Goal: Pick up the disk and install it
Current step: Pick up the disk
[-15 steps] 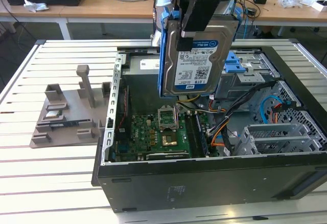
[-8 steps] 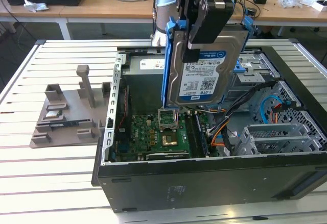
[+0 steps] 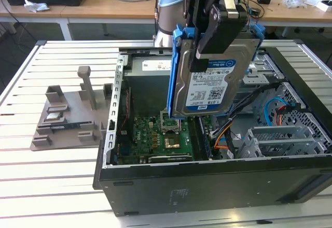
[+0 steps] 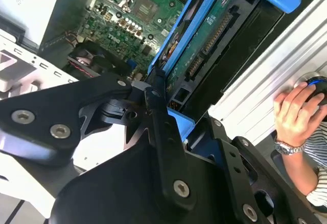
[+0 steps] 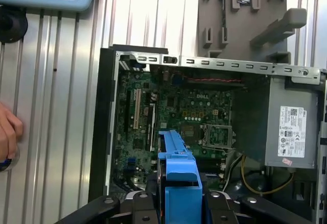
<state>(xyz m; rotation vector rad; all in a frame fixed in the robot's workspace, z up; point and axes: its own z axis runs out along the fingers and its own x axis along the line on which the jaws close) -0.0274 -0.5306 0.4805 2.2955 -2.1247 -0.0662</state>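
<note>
While disk (image 3: 210, 85) hangs upright over computer case (image 3: 207, 186), jaws clamp its top.

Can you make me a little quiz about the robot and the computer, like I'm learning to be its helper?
1. True or false: the gripper is holding the disk upright over the open case.
2. What colour are the rails on the disk's edges? A: red. B: blue. C: green.
3. Fill in the gap: the grey stand sits outside the case, on the exterior view's ____ of it.

Key: 1 true; 2 B; 3 left.
</note>
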